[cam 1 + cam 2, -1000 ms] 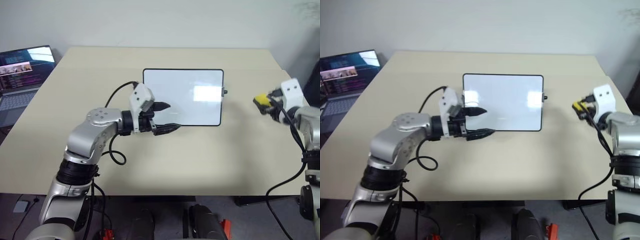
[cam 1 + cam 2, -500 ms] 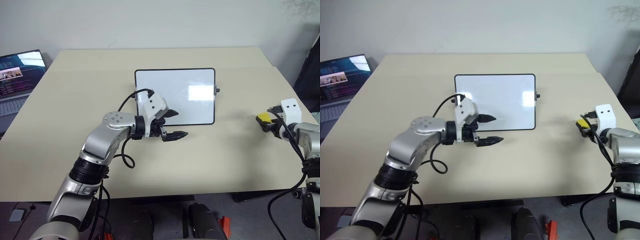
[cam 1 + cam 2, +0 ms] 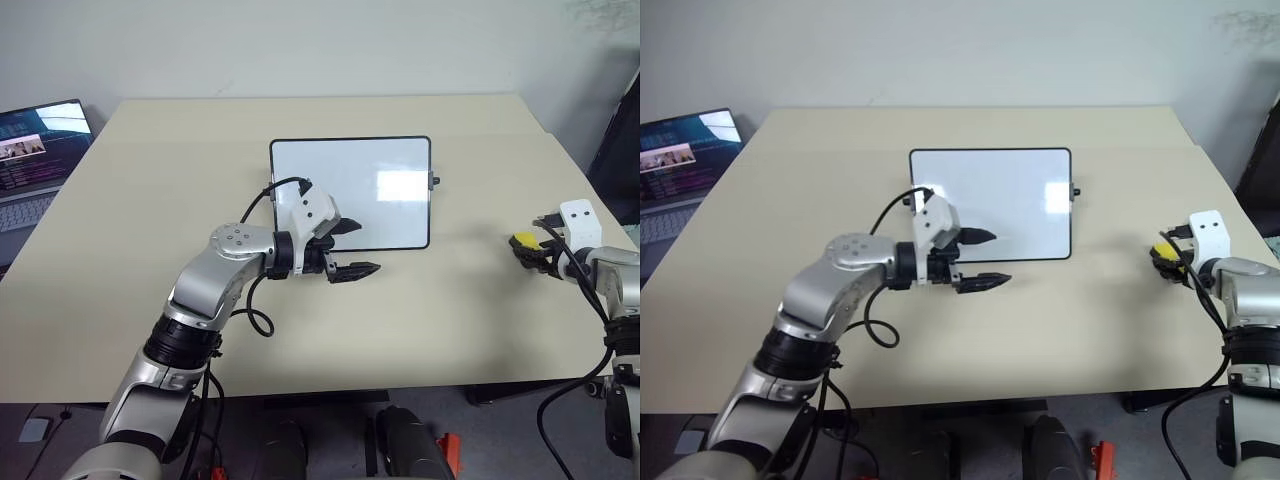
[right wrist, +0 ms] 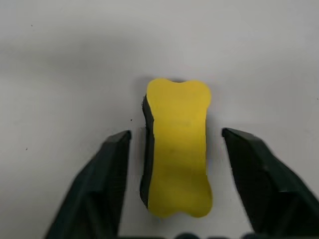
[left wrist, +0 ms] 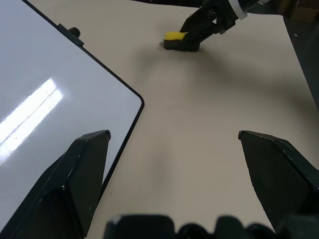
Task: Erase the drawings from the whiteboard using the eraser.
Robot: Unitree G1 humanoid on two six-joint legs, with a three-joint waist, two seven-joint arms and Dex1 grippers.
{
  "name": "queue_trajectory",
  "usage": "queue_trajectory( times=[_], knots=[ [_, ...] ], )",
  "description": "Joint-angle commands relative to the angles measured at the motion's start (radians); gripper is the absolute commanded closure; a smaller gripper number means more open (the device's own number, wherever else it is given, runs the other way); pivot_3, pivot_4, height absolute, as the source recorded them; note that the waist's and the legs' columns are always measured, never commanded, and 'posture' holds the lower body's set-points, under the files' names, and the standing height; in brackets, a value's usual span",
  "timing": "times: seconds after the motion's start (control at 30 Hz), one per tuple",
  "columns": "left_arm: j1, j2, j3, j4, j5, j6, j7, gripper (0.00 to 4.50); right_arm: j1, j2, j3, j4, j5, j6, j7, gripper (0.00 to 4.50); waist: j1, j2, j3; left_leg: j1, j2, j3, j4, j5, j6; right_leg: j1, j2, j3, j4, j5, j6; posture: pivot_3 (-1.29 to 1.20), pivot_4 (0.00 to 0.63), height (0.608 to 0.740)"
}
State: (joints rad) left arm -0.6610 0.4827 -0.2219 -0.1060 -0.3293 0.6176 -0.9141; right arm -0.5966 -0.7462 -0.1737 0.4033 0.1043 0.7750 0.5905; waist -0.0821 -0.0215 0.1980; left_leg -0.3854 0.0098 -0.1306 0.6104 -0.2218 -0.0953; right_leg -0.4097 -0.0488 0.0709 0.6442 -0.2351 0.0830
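The eraser (image 4: 177, 148) lies flat on the table (image 3: 150, 200), yellow face up with its dark underside down, well to the right of the whiteboard (image 3: 350, 192) and near the table's right edge. The right pincer (image 4: 175, 191) sits over it, released: its two fingers (image 4: 94, 184) stand spread on either side of the eraser with a gap of bare table showing at each flank, so neither touches it. In the left wrist view the eraser (image 5: 175, 40) rests on the table surface just at the tips of that pincer.

The whiteboard lies flat at the table's middle, its black frame square to the table edges and a small knob on its right side. Its surface reads clean white with one bright reflection; no red marks can be made out on it.

The left pincer (image 3: 352, 248) hangs at the whiteboard's lower edge, pointing toward the eraser's side of the table. It is released and empty, its fingers (image 5: 75, 174) wide apart; one overlaps the whiteboard's lower middle, the other is over bare table just below the whiteboard.

A laptop (image 3: 35, 150) stands open well to the left of the whiteboard, at the table's left edge, screen lit.
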Motion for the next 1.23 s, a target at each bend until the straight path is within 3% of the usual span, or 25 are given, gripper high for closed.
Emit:
queue_trajectory(
  times=[0.03, 0.23, 0.37, 0.6, 0.77, 0.97, 1.23],
  knots=[
    [-0.012, 0.007, 0.055, -0.007, -0.001, -0.032, 0.019, 0.0, -0.02, -0.037, -0.022, -0.057, 0.021, 0.01, 0.011, 0.06, 0.0, 0.0, 0.0, 0.0, 0.0, 0.0, 0.0, 0.0, 0.0, 0.0, 0.0, 0.0, 0.0, 0.0, 0.0, 0.0, 0.15, 0.74],
    [-0.009, -0.003, 0.183, 0.014, -0.004, -0.067, 0.135, 0.0, -0.058, -0.048, -0.03, -0.137, 0.04, -0.007, 0.013, 0.02, -0.001, 0.0, 0.0, 0.0, 0.0, 0.0, 0.0, 0.0, 0.0, 0.0, 0.0, 0.0, 0.0, 0.0, 0.0, 0.0, 0.15, 0.74],
    [-0.011, 0.016, 0.378, 0.122, 0.035, -0.135, 0.344, 0.0, -0.15, 0.079, -0.094, -0.155, 0.101, -0.113, -0.075, 0.02, -0.012, 0.001, 0.0, 0.002, 0.001, 0.001, 0.0, 0.0, 0.0, 0.0, 0.0, 0.001, 0.001, 0.0, 0.0, 0.0, 0.15, 0.74],
    [0.138, 0.017, 0.626, 0.225, 0.089, -0.256, 0.636, 0.0, -0.052, 0.302, -0.108, -0.086, 0.112, -0.413, -0.175, 0.02, 0.001, -0.002, -0.001, 0.003, 0.0, 0.0, 0.0, 0.0, 0.0, 0.003, 0.0, 0.0, 0.0, 0.003, -0.003, 0.0, 0.15, 0.74],
    [0.248, -0.038, 0.64, 0.26, 0.115, -0.356, 0.712, 0.0, -0.02, 0.398, -0.126, 0.003, 0.132, -0.553, -0.221, 0.02, 0.026, -0.002, -0.001, -0.001, -0.002, -0.001, 0.0, -0.001, 0.0, 0.0, -0.003, -0.001, 0.0, 0.003, -0.003, 0.0, 0.15, 0.74],
    [0.345, -0.118, 0.638, 0.303, 0.131, -0.428, 0.792, 0.0, -0.011, 0.43, -0.125, 0.115, 0.127, -0.693, -0.251, 0.02, 0.029, -0.002, -0.001, 0.003, -0.002, -0.001, 0.0, -0.001, 0.0, 0.003, -0.002, -0.001, 0.0, 0.003, -0.003, 0.0, 0.15, 0.74],
    [0.325, -0.125, 0.595, 0.321, 0.137, -0.451, 0.787, 0.0, 0.006, 0.471, -0.12, 0.174, 0.117, -0.786, -0.305, 0.02, 0.025, -0.002, -0.001, 0.003, -0.001, -0.001, 0.0, 0.0, 0.0, 0.003, -0.002, -0.001, 0.001, 0.003, -0.003, 0.0, 0.15, 0.74]
  ],
)
